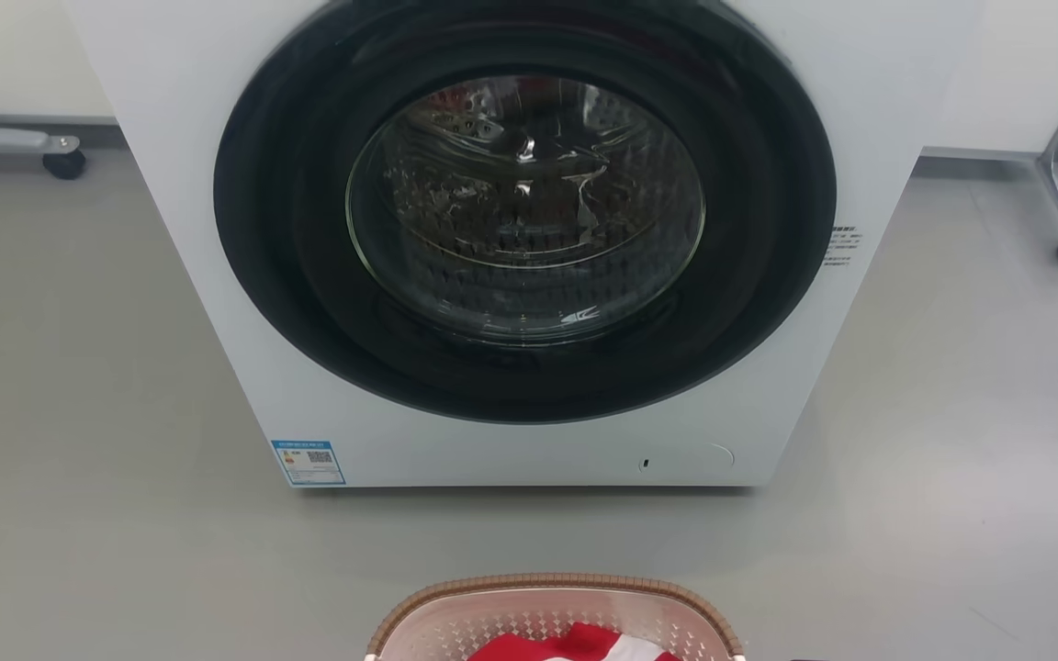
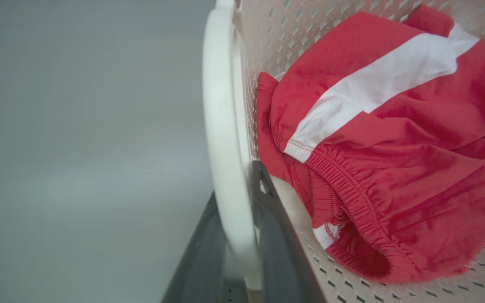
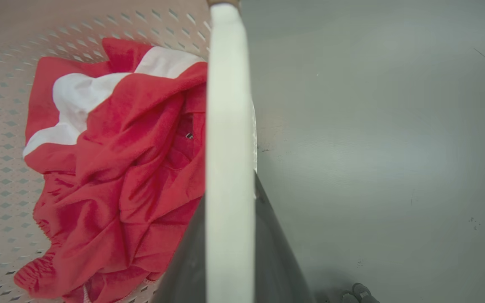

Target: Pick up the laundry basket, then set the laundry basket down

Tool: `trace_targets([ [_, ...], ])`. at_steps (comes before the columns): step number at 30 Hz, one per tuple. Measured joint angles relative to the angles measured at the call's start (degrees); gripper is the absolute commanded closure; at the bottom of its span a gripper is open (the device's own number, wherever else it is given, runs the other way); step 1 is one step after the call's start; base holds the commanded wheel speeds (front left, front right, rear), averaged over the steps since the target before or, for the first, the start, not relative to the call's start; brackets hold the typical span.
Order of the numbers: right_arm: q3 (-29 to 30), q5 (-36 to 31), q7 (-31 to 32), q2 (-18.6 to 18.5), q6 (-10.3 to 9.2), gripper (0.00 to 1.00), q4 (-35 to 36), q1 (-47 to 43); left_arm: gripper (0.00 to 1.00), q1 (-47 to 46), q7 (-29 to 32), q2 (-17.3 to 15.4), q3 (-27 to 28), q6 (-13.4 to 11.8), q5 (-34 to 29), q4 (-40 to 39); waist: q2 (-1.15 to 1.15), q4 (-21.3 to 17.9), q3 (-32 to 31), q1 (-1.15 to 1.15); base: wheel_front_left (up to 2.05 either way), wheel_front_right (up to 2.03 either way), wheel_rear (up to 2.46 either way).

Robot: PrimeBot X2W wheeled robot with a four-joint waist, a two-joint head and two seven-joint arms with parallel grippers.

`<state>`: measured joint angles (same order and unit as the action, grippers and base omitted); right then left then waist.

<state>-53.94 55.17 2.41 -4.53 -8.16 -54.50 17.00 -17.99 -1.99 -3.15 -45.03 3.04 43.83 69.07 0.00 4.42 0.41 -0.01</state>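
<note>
Clamping laundry basket (image 1: 547, 582) handles (image 2: 225, 168), left jaws closed, right jaws closed

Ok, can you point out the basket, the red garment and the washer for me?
basket (image 1: 547, 582): head view, on its far brown rim.
red garment (image 2: 415, 139): left wrist view, on the red cloth below the white stripe.
washer (image 1: 524, 207): head view, on the middle of the door glass.
</note>
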Motion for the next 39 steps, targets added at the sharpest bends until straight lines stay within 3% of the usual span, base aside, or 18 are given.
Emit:
trace_targets([
  [39,-6.1,8.0,-0.1,0.0,-0.24,1.00,-2.2,0.4,1.00,0.9,1.7,-0.1,-2.0,-0.1,2.1,0.1,0.01,-0.2,-1.6,0.01,0.00,0.00,0.00],
])
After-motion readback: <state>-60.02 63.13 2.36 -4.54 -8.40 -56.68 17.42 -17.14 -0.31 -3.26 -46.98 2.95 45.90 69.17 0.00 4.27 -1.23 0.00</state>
